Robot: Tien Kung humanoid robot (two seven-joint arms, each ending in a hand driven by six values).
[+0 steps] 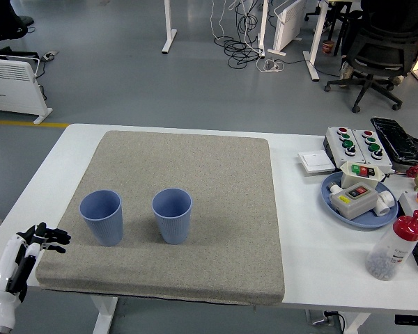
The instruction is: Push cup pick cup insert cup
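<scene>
Two blue ribbed cups, both upright, mouths up, on the grey mat [188,174]. Left cup [102,217] sits toward the mat's 8 o'clock corner; right cup [173,215] stands near it at its 3 o'clock, a clear gap between them, not touching. Both empty as far as the view into them shows.

Mat covers most of the white worktop [303,240], lying flat, its near edge close to the worktop's near edge.

Left hand [29,249] at roughly 8 o'clock from the left cup, over the worktop's near left corner just off the mat's corner. Fingers loosely spread, black tips pointing toward the mat, holding nothing (white casing on the back of the hand and forearm). Well apart from the cup, no contact.

Right side of the worktop, 3 o'clock from the cups, well apart: blue dish [336,206] holding plastic bottles, a grey control box [352,142] with red and green buttons behind it, a black tray [397,139] at the far right, a small white square plate [315,161], and a clear bottle [393,248] with a red cap, tilted, near the front right edge.
</scene>
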